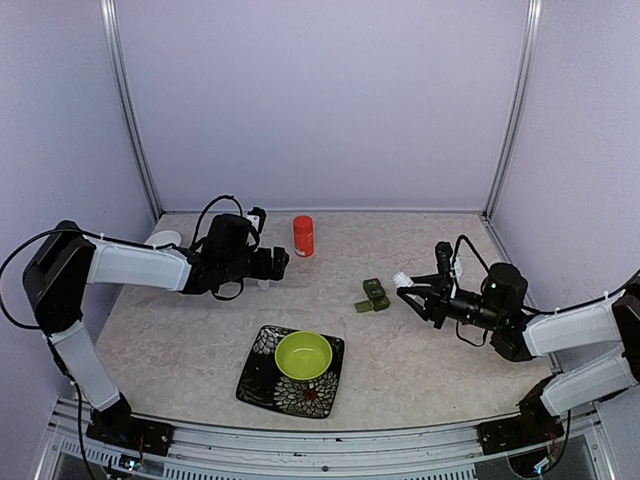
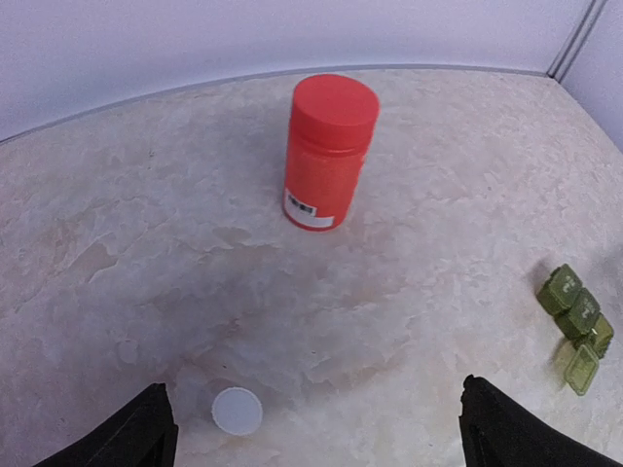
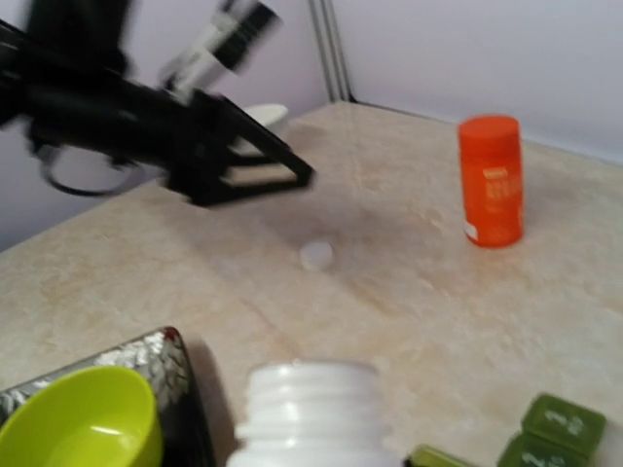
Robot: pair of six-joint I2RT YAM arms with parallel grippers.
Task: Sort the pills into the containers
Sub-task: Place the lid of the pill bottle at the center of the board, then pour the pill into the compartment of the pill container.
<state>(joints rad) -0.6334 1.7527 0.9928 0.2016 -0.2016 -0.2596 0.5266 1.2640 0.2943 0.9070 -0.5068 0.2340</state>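
Observation:
The dark green pillbox lies right of centre, one lid tipped open; it also shows at the right edge of the left wrist view and low in the right wrist view. My right gripper is shut on an uncapped white bottle, held on its side just right of the pillbox. My left gripper is open and empty, above a small white cap on the table. An orange bottle stands capped beyond it. No pills show.
A lime-green bowl sits on a dark patterned plate at front centre. A white round object lies at the back left by the left arm. Walls enclose the table on three sides.

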